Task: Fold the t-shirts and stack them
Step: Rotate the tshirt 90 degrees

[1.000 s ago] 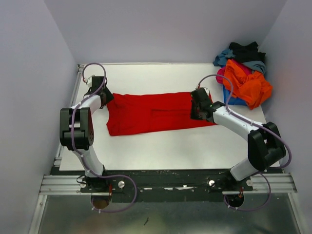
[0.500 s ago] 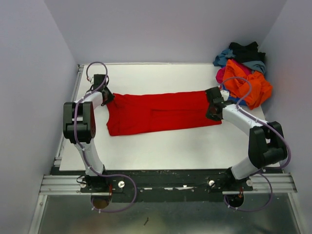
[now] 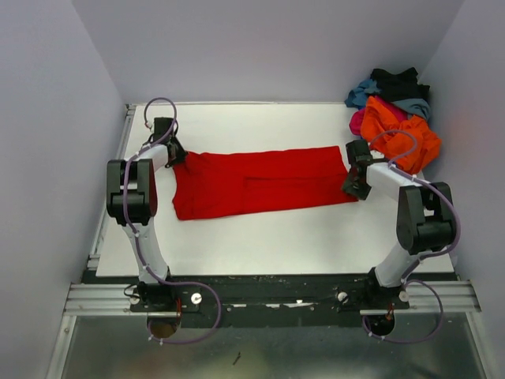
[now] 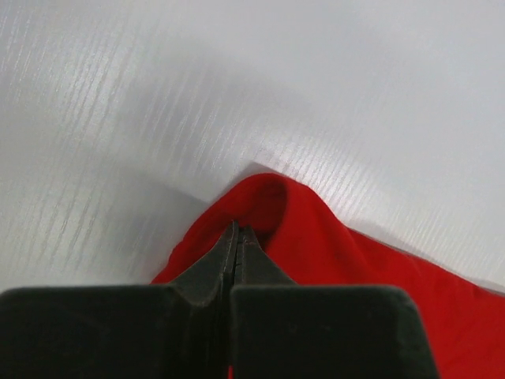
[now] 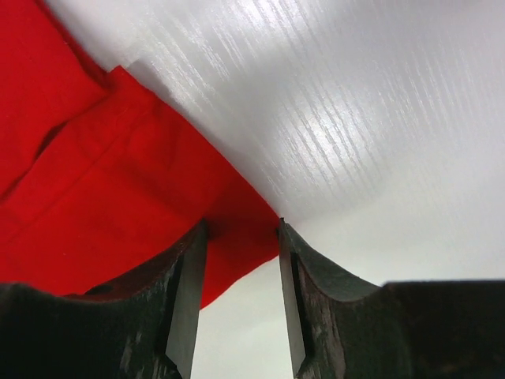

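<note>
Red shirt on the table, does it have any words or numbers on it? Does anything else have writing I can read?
None: no word, number, logo or sign can be read in any view.
The red t-shirt is plain cloth with no print.
The pile of other shirts shows no print or tag.
The left gripper, the right gripper and the white table show no label.
</note>
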